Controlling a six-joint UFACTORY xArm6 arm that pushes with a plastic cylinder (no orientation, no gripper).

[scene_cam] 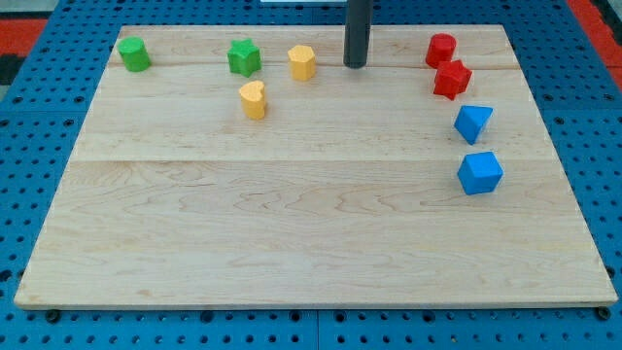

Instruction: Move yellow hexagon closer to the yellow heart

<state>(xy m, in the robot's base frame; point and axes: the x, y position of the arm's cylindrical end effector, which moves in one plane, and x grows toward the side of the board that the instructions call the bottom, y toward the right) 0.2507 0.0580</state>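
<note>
Nearest us, the pale wooden bench (311, 233) rests on blue pegboard (39, 117). Our rod has no hand; my tip (356, 65) stands just right of the yellow hexagon block (302, 61), apart from it. Near, below-left, sits the yellow heart block (253, 99).

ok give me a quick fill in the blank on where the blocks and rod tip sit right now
1. My tip stands on the view's ____ side of the yellow hexagon.
2. The yellow heart lies below and to the view's ____ of that hexagon.
3. The green star sits beside the hexagon, on the view's ____.
4. My tip touches ____ blocks.

Missing words: right; left; left; no
</note>
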